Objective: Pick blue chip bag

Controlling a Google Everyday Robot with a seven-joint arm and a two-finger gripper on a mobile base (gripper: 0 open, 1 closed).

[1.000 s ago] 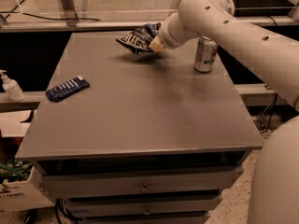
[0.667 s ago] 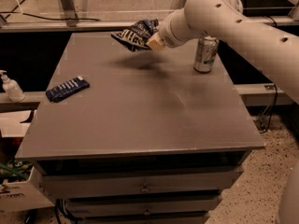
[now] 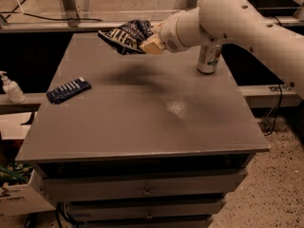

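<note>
The gripper (image 3: pixel 149 42) hangs over the far middle of the table (image 3: pixel 142 127), clamped on the blue chip bag (image 3: pixel 122 35), which is clear of the surface with open air beneath it. The arm (image 3: pixel 232 18) reaches in from the right, crossing above the soda can (image 3: pixel 209 59) at the far right and crowding that corner. The striped packet (image 3: pixel 69 90) lies flat near the left edge. The middle and near half of the tabletop lie open.

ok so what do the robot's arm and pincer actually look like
The arm is smooth white, built of thick rounded tubes with a bulbous joint dotted with small dark holes. No cables or sleeve show. The pincer, over the far end of the table at the blue chip bag, has stubby cream-tan fingers.
</note>
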